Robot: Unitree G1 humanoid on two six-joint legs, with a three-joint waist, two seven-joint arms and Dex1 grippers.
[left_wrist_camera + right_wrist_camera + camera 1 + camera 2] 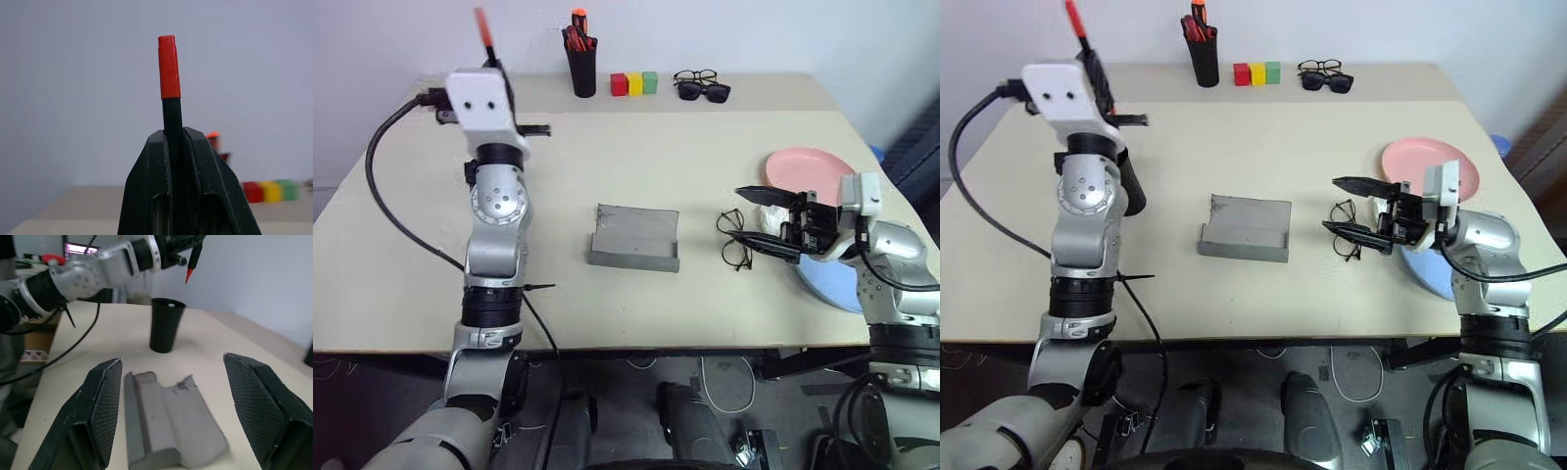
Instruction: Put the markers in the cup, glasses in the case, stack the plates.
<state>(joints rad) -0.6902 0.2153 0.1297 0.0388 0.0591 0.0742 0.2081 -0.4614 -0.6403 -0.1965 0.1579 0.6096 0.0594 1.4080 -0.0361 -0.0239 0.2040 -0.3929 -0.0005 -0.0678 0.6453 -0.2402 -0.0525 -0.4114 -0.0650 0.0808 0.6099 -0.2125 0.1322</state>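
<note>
Red marker point(168, 68) was clamped in the shut left hand point(174, 134), raised above the cup point(165, 324). Right hand point(173, 418) was held wide open, empty, beside the glasses point(735, 238). Lowering into the cup was judged next.

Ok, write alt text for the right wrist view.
The right gripper's two black fingers stand wide open over an open grey glasses case on a beige table. Beyond, a black cup stands upright, with the left gripper holding a red-tipped marker above it.
</note>
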